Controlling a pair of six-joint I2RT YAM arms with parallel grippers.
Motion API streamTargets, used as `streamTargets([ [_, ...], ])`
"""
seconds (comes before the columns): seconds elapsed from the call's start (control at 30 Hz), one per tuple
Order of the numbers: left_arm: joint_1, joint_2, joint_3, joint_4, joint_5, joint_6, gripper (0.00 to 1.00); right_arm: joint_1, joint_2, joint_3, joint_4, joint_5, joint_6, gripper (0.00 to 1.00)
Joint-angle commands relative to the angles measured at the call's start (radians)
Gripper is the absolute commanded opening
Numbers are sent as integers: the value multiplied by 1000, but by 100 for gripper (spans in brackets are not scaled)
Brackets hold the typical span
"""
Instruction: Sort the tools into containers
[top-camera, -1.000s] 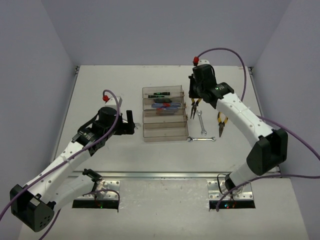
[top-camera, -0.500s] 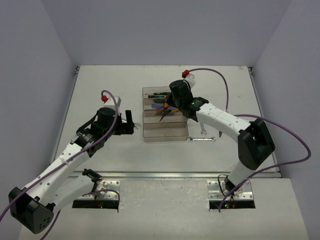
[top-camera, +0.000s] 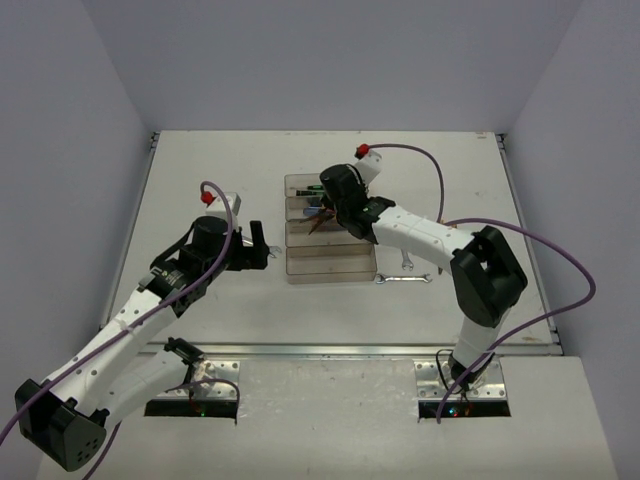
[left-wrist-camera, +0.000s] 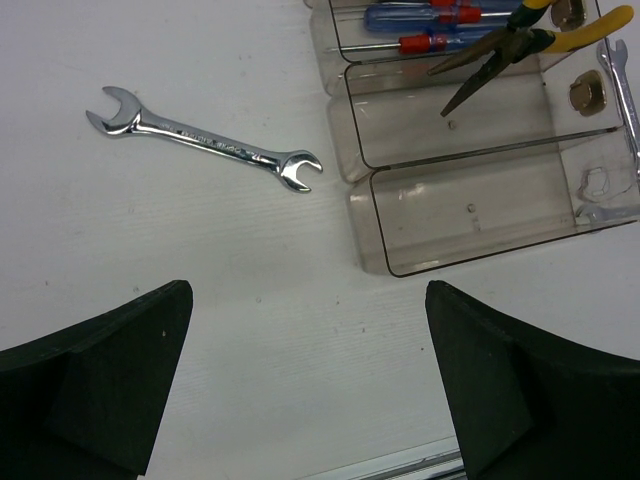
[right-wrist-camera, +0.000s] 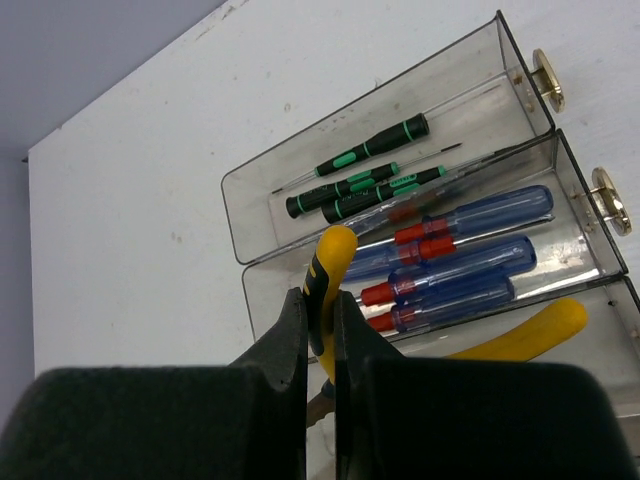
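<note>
Four joined clear containers (top-camera: 330, 268) stand mid-table. The farthest holds black screwdrivers with green marks (right-wrist-camera: 360, 170), the second one blue-and-red screwdrivers (right-wrist-camera: 460, 262). My right gripper (top-camera: 322, 213) hangs over the middle trays, shut on one yellow-and-black handle of the pliers (right-wrist-camera: 328, 268). The pliers' nose (left-wrist-camera: 478, 72) points down over the third tray (left-wrist-camera: 450, 125), which is bare like the nearest one (left-wrist-camera: 480, 210). My left gripper (left-wrist-camera: 308, 300) stands open and holds nothing, well above the table left of the trays. A silver wrench (left-wrist-camera: 205, 147) lies ahead of it.
Right of the trays another silver wrench (top-camera: 403, 279) lies flat on the table, and a second one (top-camera: 406, 262) shows partly under my right arm. Brass knobs (right-wrist-camera: 548, 80) stick out of the trays' right ends. Grey walls enclose the table.
My right arm has swung left from beside the trays to above them, carrying the pliers. The left arm has hardly moved and its gripper stays open.
</note>
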Motion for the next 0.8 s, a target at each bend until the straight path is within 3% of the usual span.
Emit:
streamTargets([
  [0.0,-5,-16,-5,51,17,10,100,5,-37,-46,102,92,65,0],
  [0.17,-4,-22,-8,52,17,10,100,6,-32,-86,130,70,69,0],
  [0.23,-4,-23,-8,52,18,10,100,5,-42,-116,152,58,69,6],
  [0.3,-4,-23,-8,52,17,10,100,6,-54,-144,170,43,69,23],
  [0.33,-4,-21,-8,52,17,10,100,6,-64,-146,168,37,68,27],
  [0.37,-4,-20,-8,52,18,11,100,5,-80,-150,151,30,66,46],
  [0.53,-4,-22,-8,50,10,11,100,2,-138,-151,80,50,31,72],
  [0.67,-4,-29,-8,46,-11,6,100,-40,-249,-197,-16,35,-26,75],
  [0.77,-3,-30,-11,37,-41,-7,100,-223,-366,-232,-197,-171,-145,73],
])
